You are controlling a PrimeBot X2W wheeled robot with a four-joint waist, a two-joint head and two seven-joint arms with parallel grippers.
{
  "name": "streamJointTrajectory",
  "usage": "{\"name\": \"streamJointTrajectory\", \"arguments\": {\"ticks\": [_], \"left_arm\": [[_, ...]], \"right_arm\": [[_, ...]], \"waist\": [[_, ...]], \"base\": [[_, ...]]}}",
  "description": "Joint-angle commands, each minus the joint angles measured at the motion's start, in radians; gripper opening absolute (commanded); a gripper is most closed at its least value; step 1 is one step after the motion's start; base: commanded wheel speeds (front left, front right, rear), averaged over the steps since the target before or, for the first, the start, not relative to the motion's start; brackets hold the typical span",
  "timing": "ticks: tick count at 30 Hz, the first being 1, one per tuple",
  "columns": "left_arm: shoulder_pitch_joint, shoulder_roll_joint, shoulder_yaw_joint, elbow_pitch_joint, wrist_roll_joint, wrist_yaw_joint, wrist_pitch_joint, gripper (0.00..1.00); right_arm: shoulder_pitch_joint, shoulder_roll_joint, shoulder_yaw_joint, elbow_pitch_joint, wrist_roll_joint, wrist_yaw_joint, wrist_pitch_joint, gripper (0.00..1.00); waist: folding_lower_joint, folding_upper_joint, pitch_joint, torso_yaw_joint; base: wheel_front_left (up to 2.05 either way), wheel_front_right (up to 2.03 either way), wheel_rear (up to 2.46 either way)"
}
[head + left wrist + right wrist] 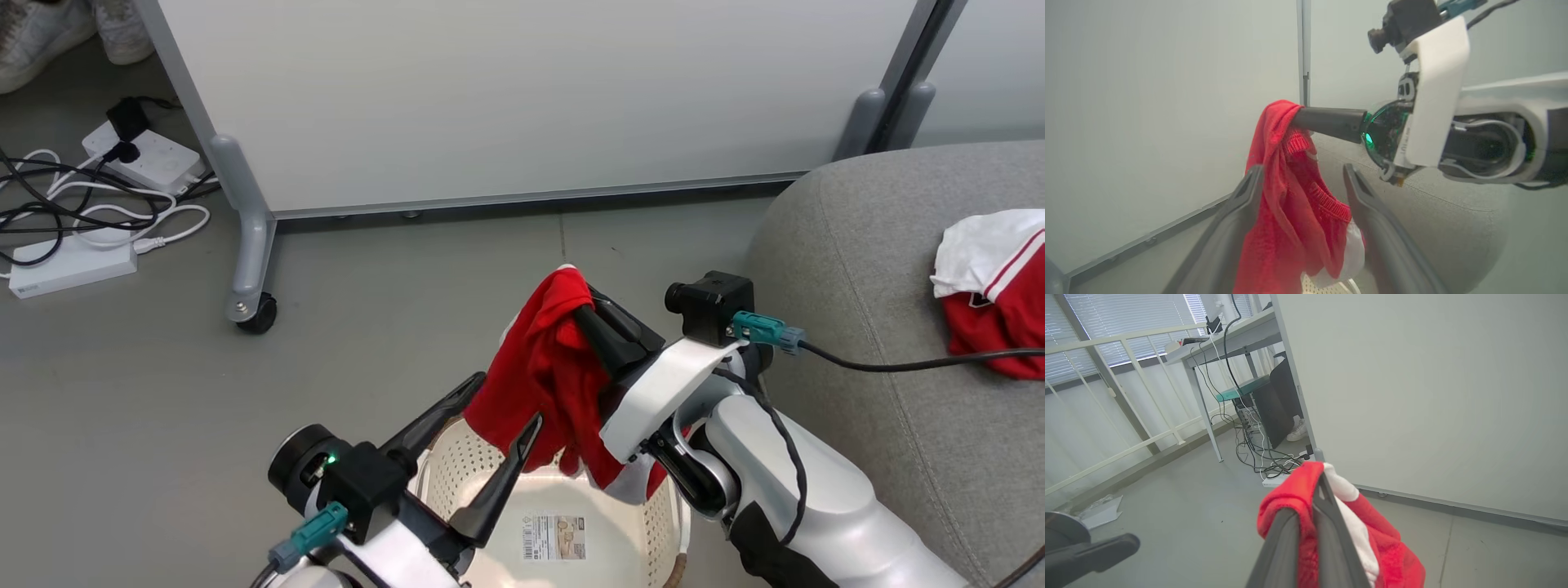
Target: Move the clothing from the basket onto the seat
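A red garment (539, 367) with a white panel hangs above the white basket (465, 465), and my right gripper (581, 306) is shut on its top fold. My left gripper (506, 402) is open, one finger on each side of the hanging cloth. In the left wrist view the garment (1290, 220) drapes between my left gripper's (1303, 168) spread fingers, under my right gripper (1296, 116). The right wrist view has my right gripper (1310, 498) pinching the red cloth (1392, 547). A second red and white garment (996, 286) lies on the grey seat (857, 269) at the right.
A white partition panel (522, 98) on a castor foot (253, 310) stands behind the basket. Power strips and cables (98, 204) lie on the floor at the left, with a person's shoes (49, 33) beyond. A desk (1229, 339) with more cables is behind the panel.
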Motion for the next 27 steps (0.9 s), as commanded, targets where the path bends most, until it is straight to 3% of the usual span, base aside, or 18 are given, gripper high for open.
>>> {"name": "streamJointTrajectory", "arguments": {"ticks": [1, 14, 27], "left_arm": [[0.009, 0.01, -0.003, 0.0, 0.013, -0.004, 0.001, 1.0], [0.02, 0.054, -0.041, -0.004, 0.038, 0.001, 0.029, 1.0], [-0.002, 0.111, -0.034, -0.052, 0.043, 0.009, 0.062, 1.0]], "right_arm": [[0.002, -0.005, -0.009, 0.01, -0.008, 0.001, -0.01, 0.0], [0.067, -0.005, -0.129, 0.023, -0.092, 0.001, -0.011, 0.0], [0.098, -0.005, -0.17, -0.051, -0.174, 0.001, -0.011, 0.0]], "waist": [[0.0, -0.0001, 0.003, -0.008], [0.0, -0.0001, 0.061, -0.146], [0.0, -0.0001, 0.132, -0.397]], "base": [[0.0, 0.0, 0.0], [0.0, 0.0, 0.0], [0.0, 0.0, 0.0]]}}
